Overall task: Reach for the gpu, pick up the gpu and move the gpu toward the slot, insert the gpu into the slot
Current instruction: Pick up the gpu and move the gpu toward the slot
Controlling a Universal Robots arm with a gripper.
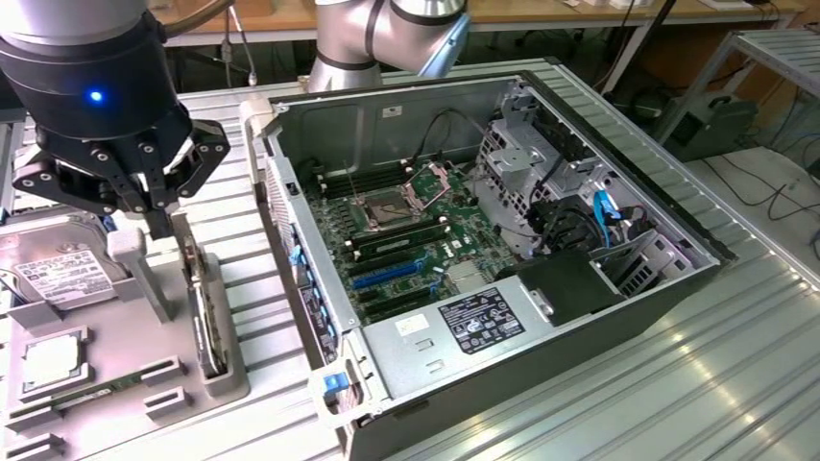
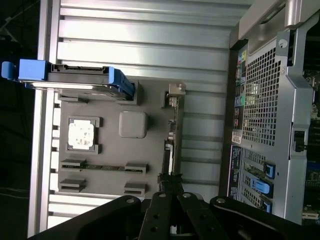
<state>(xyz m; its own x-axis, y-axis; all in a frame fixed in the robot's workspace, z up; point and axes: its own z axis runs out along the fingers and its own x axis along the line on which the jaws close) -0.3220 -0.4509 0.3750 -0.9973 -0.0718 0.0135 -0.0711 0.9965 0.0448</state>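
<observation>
fixture tray (image 1: 167,351): we read it as a parts holder whose grooves keep each piece at a known place. The hard drive (image 1: 52,279) and the gpu (image 1: 205,317) both stand on edge.
gpu: it sits in its groove along the tray side nearest the computer case (image 1: 384,125). Its upper edge is bare, which we judge leaves it free for a pinch from above.
gripper (image 1: 154,226): the fingers are pressed together, with nothing between them that we can see.
gpu to fingers: in the wrist view the tips line up with the card's edge, at the end away from its silver bracket (image 2: 176,92). We cannot tell whether they are touching or just above.
slot (image 1: 384,276): blue, on the motherboard in the opened case, well apart from the card.
</observation>
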